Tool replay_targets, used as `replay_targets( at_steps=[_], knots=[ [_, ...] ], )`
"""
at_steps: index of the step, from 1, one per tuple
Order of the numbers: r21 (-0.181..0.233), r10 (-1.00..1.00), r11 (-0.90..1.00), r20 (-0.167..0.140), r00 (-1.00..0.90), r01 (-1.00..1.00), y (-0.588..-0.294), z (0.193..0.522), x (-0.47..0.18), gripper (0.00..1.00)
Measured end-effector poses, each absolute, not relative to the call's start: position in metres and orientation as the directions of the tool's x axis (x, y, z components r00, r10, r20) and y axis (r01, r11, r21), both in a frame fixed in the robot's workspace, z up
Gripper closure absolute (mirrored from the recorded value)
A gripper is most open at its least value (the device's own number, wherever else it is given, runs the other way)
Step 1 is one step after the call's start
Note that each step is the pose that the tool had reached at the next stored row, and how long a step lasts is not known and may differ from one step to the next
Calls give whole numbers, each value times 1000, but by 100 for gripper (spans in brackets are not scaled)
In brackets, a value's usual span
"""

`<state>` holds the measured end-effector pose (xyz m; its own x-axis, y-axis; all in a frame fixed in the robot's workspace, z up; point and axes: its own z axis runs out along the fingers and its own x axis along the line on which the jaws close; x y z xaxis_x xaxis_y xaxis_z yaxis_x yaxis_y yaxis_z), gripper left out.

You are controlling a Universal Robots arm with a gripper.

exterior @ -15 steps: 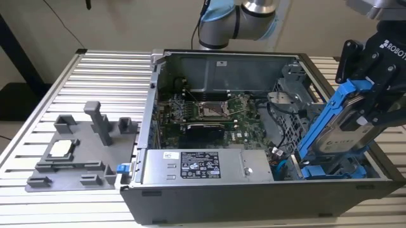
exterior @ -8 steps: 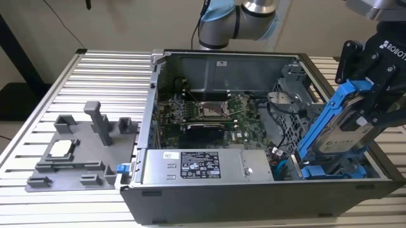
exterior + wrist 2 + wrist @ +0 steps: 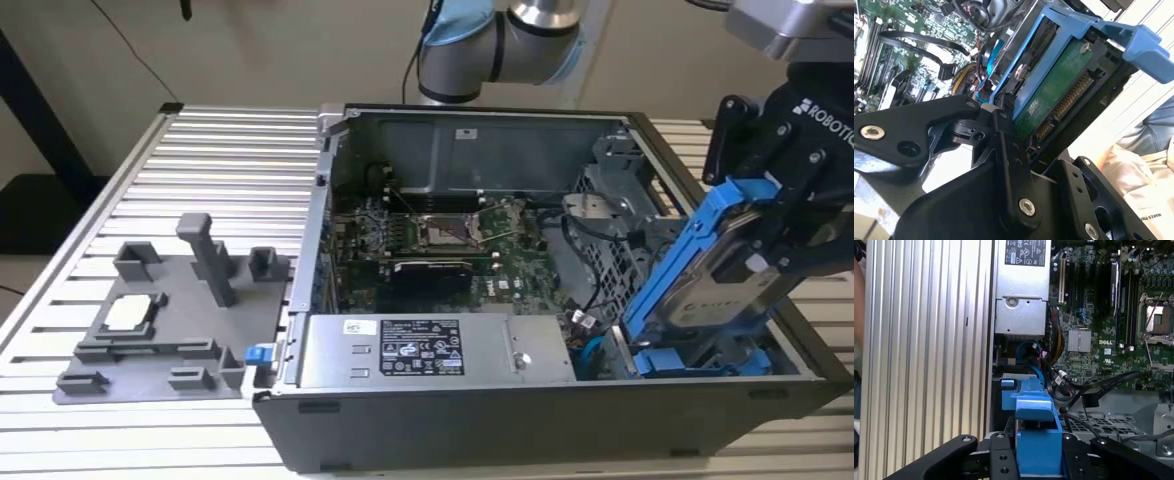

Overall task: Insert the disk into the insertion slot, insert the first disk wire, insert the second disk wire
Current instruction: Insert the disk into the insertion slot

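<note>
The end effector (image 3: 761,235) was clamped on the disk (image 3: 707,290), its fingers (image 3: 1001,460) pressed against the sides of the blue caddy. It held the drive steeply tilted over the corner of the open computer case (image 3: 467,440) at the exterior view's right. The lower end of the disk dipped inside the case wall there, while the upper end rose above the rim. That tilt probably served to feed the leading edge down toward the insertion slot, which sat low in that corner. The drive was not seated.

In the second wrist view the green circuit board (image 3: 1054,95) on the underside of the disk and its connector row faced outward, clear of the grip. This suggested the hold on the caddy's edges was chosen to leave the sockets free for the wires. A blue cable (image 3: 1029,347) lay loose beside the grey power supply (image 3: 414,350), near the motherboard (image 3: 441,235), and nothing was plugged into the drive.

The case stood on a slatted metal bench (image 3: 227,150). A grey fixture plate (image 3: 160,330) stood right beside the case on it, at the exterior view's left.
</note>
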<state>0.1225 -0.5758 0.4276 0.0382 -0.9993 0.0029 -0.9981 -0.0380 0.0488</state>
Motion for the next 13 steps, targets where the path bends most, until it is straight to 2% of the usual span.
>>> replay_targets(
  at_steps=[13],
  knots=[
    [67, -999, -40, 2, 40, -997, -576, 414, 131, 67]
  ],
)
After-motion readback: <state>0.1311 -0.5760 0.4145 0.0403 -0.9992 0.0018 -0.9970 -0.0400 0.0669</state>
